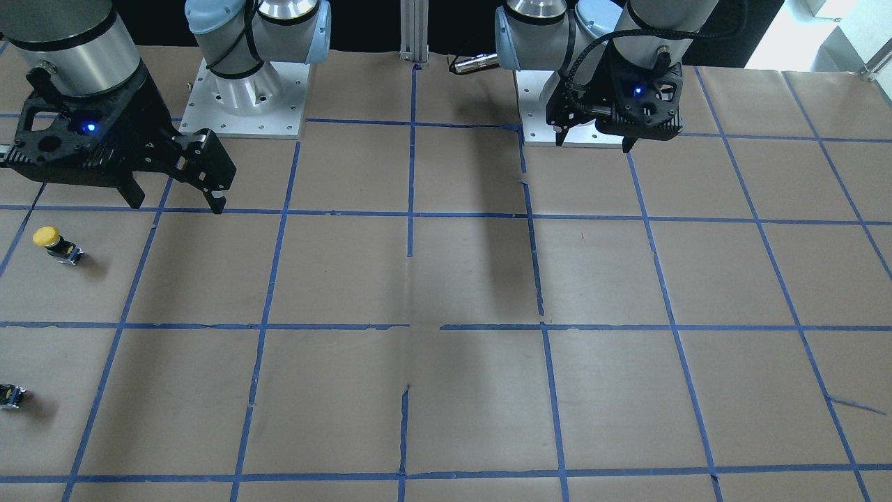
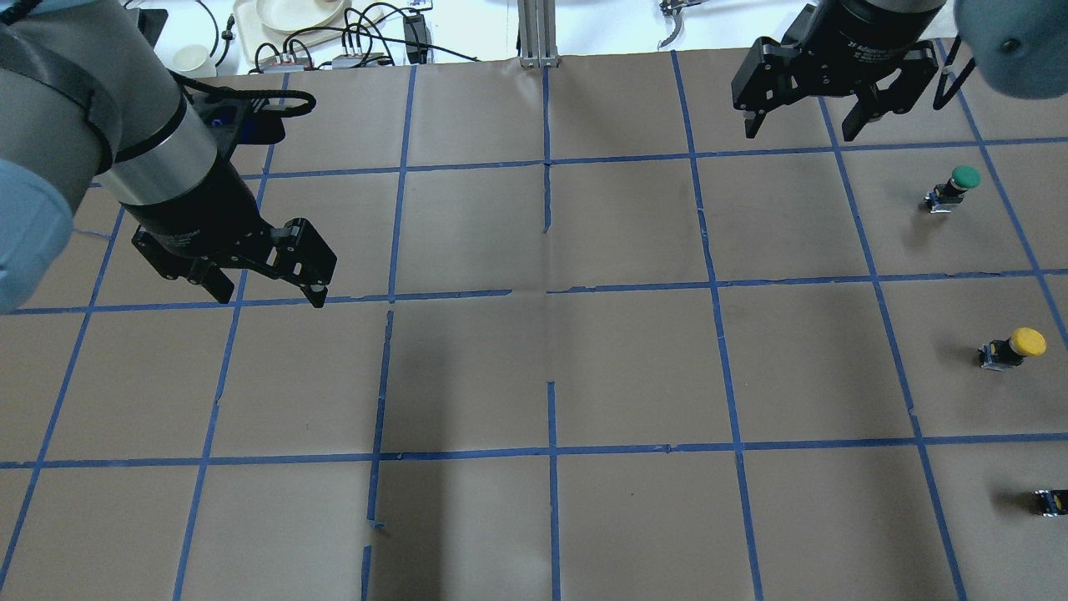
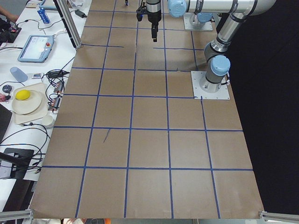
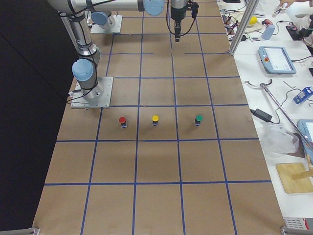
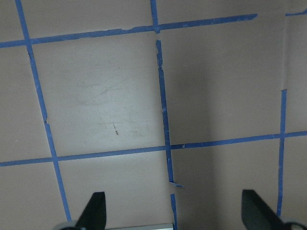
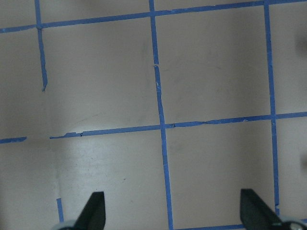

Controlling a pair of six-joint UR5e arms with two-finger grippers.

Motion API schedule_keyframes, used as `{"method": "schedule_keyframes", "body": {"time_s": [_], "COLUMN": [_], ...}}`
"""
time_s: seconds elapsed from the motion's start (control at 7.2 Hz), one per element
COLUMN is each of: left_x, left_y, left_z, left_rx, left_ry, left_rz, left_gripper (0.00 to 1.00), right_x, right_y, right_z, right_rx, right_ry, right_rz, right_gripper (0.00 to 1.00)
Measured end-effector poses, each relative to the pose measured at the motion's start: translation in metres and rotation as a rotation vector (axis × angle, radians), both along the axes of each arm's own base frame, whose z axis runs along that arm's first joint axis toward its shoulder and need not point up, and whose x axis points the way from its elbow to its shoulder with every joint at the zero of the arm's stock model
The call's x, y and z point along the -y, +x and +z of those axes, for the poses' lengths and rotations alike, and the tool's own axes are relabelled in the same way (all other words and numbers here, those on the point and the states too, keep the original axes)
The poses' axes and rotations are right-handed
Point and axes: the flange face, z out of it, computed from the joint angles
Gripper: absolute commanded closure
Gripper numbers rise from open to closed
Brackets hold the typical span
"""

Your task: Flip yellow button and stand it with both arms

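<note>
The yellow button [image 2: 1014, 346] has a yellow cap on a black body and sits on the brown paper at the table's right edge. It also shows in the front view [image 1: 54, 244] and the right side view [image 4: 155, 119], where it looks upright with the cap on top. My right gripper [image 2: 805, 129] is open and empty, raised near the far edge, well away from the button; it shows large in the front view [image 1: 178, 206]. My left gripper [image 2: 271, 299] is open and empty over the left half [image 1: 592, 143]. Both wrist views show only open fingers [image 5: 96, 211] [image 6: 93, 211] over taped paper.
A green-capped button [image 2: 955, 188] stands farther from the robot than the yellow one, and a red-capped button [image 4: 122, 120] stands nearer, cut off at the frame edge overhead [image 2: 1051, 501]. Cables and a plate [image 2: 292, 12] lie beyond the far edge. A metal post [image 2: 538, 33] stands at the far middle.
</note>
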Motion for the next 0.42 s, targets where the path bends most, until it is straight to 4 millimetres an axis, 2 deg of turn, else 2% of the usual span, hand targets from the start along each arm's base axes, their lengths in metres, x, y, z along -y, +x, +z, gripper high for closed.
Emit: {"method": "schedule_keyframes", "body": {"time_s": [0.42], "left_x": [-0.0001], "left_y": [-0.0002], "left_z": [0.0000], "left_rx": [0.000], "left_ry": [0.000], "left_rz": [0.004], "left_gripper": [0.00], "right_x": [-0.0010], "right_y": [0.0000], "right_z": [-0.0021], "right_rx": [0.000], "right_ry": [0.010], "right_rz": [0.005], "right_gripper": [0.00]}}
